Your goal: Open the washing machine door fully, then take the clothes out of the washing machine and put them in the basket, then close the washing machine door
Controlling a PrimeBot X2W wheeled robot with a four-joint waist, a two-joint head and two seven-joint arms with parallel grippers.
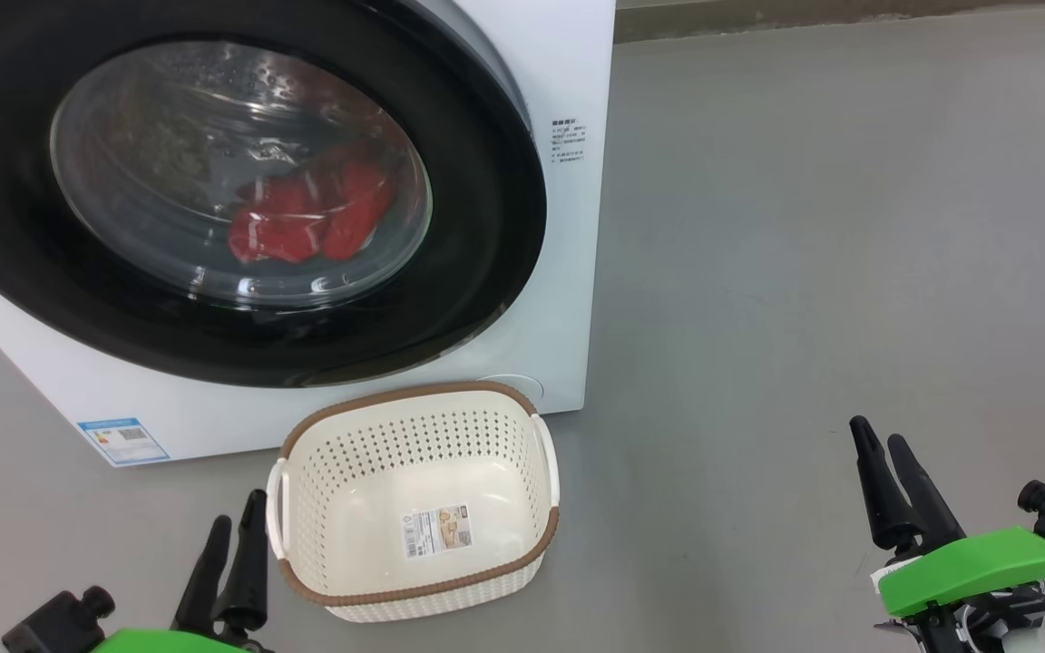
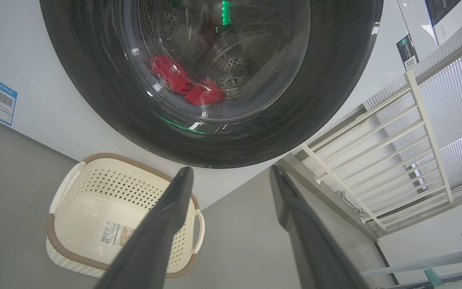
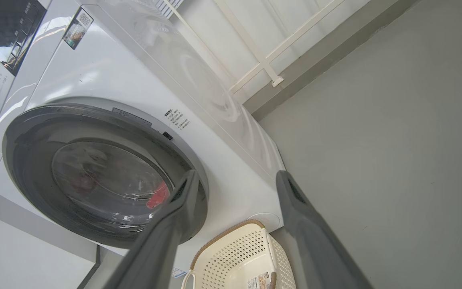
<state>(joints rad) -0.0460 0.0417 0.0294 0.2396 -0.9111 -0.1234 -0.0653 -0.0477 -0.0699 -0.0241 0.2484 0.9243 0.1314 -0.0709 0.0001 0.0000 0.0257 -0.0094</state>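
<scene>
I have the washing machine (image 1: 568, 227) standing white on the grey floor (image 1: 804, 227); the washing machine door (image 1: 486, 227) lies shut against its front; the basket (image 1: 414, 399) sits on the floor just before the machine, below the door; the clothes (image 1: 305, 218) lie inside the machine behind the glass; my left gripper (image 1: 238, 508) and right gripper (image 1: 876, 431) hover short of the machine, both spread wide, gripping nothing.

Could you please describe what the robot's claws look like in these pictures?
The left claw and right claw each have two long, tapering, pointed black fingers. Behind each sits a bright green cover with a black knobbed fitting beside it.
</scene>
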